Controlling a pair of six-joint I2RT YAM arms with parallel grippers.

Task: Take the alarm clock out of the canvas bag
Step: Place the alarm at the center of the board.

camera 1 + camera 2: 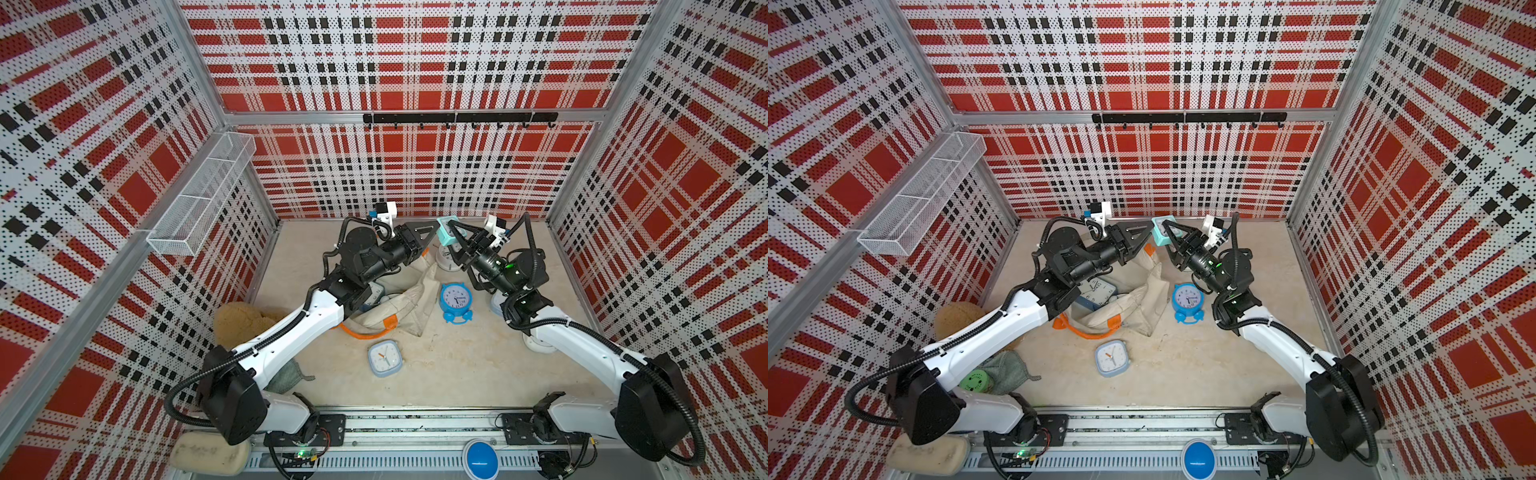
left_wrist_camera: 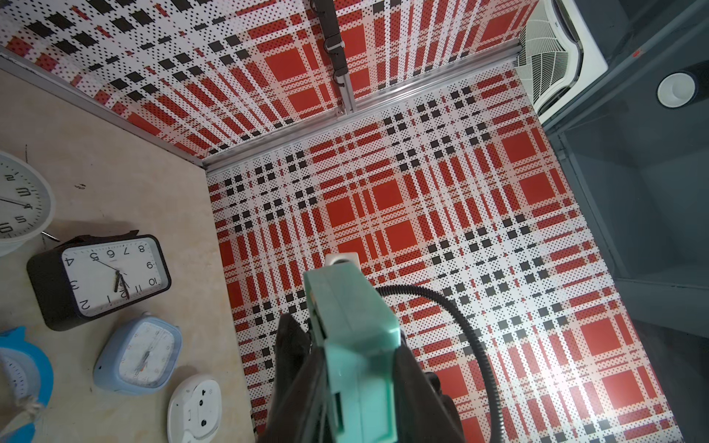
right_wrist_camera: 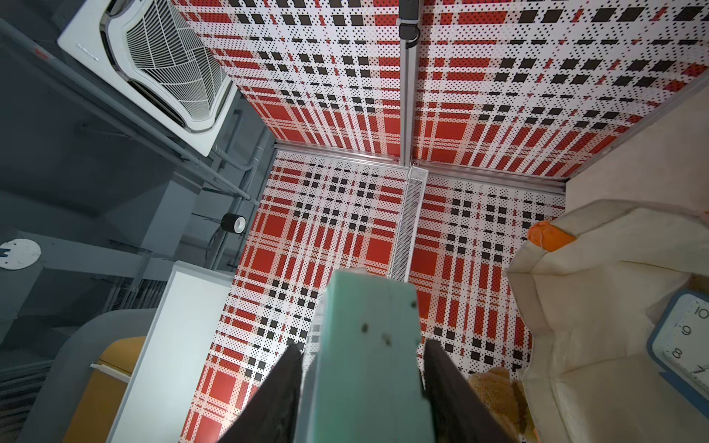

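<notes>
Had the left gripper clamped on the mint alarm clock, raised well clear of the canvas bag slumped open below that gripper. Met from the opposite side by the right gripper, jaws flanking the same clock closely; could not tell whether gripping or just short of contact. Judged a mid-air handover, held high so as not to snag the cloth. Saw a blue-rimmed clock inside the bag, beneath the left wrist.
</notes>
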